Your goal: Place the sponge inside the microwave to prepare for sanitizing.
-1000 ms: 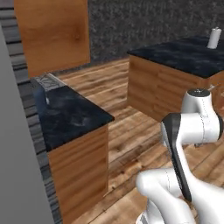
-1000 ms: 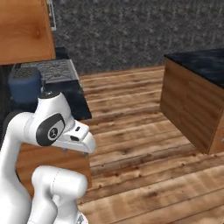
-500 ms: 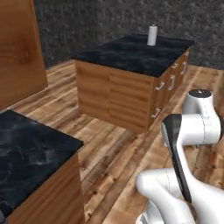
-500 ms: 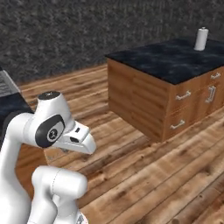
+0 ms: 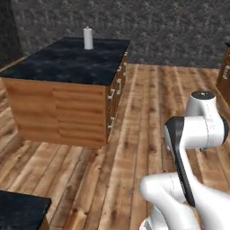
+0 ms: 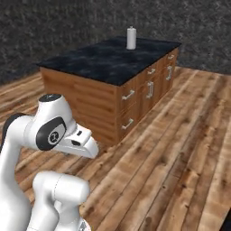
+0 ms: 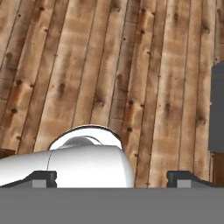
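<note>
At the far left of my left base view, low in the corner, sits the edge of a dark stone surface [image 5: 20, 214]. Moving right, a wooden island [image 5: 67, 110] stands on the plank floor [image 5: 134, 134], topped by a dark speckled surface [image 5: 67, 63]. A small white cylinder [image 5: 88, 38] stands upright near the far edge of that top. Drawers with pale handles [image 5: 117, 85] run along the island's right side. Behind it all is a dark, rough stone wall [image 5: 170, 27]. Further right my own white arm [image 5: 193, 134] rises, folded over at the elbow.

In the right base view the same island [image 6: 90, 103] lies ahead of my arm, the white cylinder [image 6: 131, 38] on its far end and the drawer handles [image 6: 149, 90] facing right.

Looking down my hand, my tool [image 7: 111, 177] has its two dark fingertips [image 7: 43, 177] spread wide apart, with nothing between them, and bare floor planks [image 7: 109, 65] beneath. A dark grey slab [image 7: 217, 107] cuts in at the right edge; I cannot tell what it is.

I cannot see the sponge or the microwave from here, so I cannot say where they are.
</note>
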You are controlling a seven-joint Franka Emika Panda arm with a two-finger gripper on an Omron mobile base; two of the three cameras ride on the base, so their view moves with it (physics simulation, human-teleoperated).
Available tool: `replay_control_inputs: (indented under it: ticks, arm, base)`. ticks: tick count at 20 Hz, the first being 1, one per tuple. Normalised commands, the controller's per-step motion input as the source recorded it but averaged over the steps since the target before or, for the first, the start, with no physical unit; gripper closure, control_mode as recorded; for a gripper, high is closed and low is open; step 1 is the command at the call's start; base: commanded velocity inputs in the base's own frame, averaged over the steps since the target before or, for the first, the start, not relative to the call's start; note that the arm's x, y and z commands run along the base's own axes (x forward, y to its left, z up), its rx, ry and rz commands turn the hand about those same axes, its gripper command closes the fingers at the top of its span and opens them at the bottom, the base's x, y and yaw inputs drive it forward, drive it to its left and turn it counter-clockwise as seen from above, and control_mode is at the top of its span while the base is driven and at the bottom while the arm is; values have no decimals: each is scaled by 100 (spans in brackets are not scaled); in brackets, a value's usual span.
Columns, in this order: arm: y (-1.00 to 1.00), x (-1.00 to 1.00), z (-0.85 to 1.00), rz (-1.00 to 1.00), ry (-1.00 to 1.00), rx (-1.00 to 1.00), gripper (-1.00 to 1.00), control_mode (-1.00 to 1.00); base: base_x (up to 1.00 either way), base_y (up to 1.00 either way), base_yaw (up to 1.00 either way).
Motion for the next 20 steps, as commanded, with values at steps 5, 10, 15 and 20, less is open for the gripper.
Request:
replay_control_inputs:
  ticks: [5,10,15,20]
  arm:
    - [0,0,0,0,0,0,-100,100]
    - [0,0,0,0,0,0,-100,100]
    - [0,0,0,0,0,0,-100,100]
    - [0,0,0,0,0,0,-100,100]
  base:
    - [89,2,-55]
    - [100,14,-22]
    - [99,12,-12]
    - [100,13,-19]
